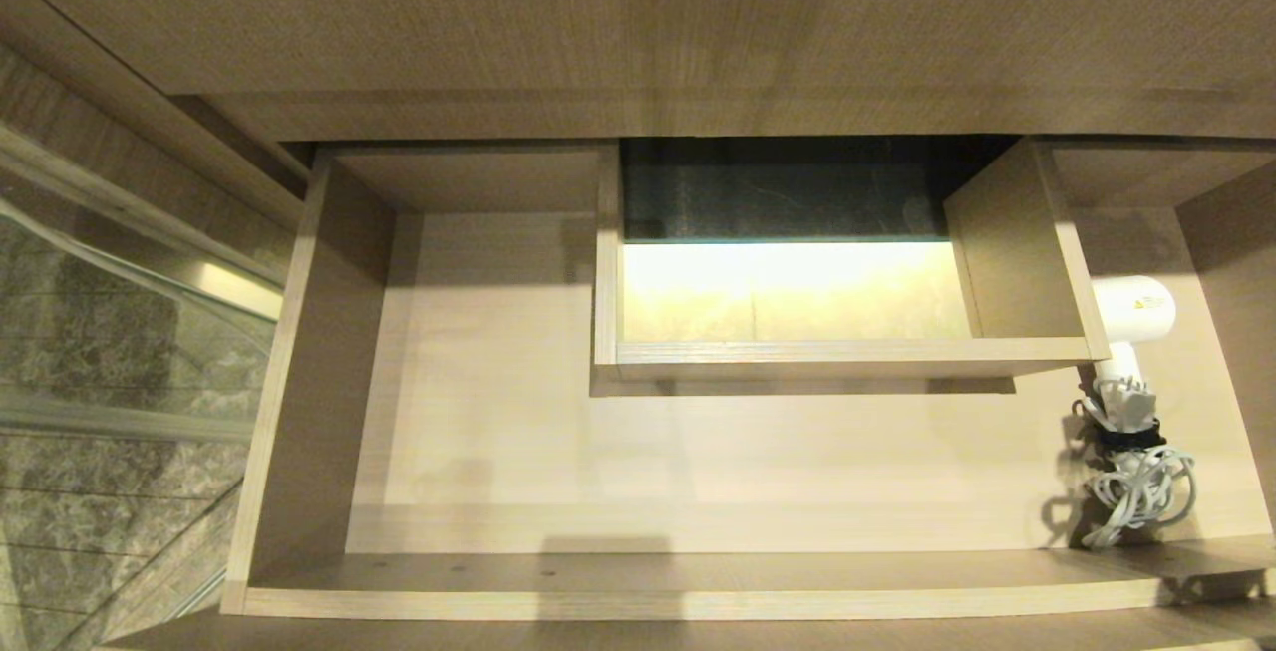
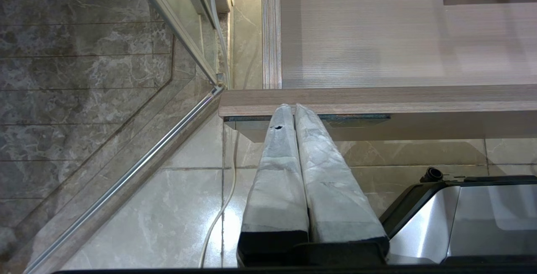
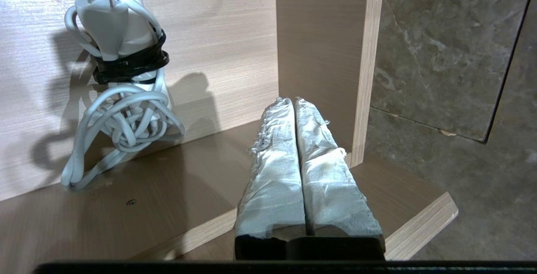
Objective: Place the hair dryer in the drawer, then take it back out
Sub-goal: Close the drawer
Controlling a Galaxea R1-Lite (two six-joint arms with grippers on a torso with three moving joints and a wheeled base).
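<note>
Hair dryer (image 1: 1131,332) lies in open drawer (image 1: 299,352), cord bundle near R gripper (image 3: 295,102). R gripper clenched, empty, above drawer's front corner. L gripper (image 2: 293,108) clenched, empty, at drawer front.

The hair dryer (image 1: 1134,307) bears a small warning label, its print too small to read.

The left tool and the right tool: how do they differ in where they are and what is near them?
The left tool hangs outside the wide pale beige wood-grain drawer, over the glossy floor tiles, its tips at the drawer's front panel; the right tool is over the drawer's right front corner. The small white plastic hair dryer with its bundled cord lies close to the right tool, not the left. Both are shut, empty and wrapped in white tape.
</note>
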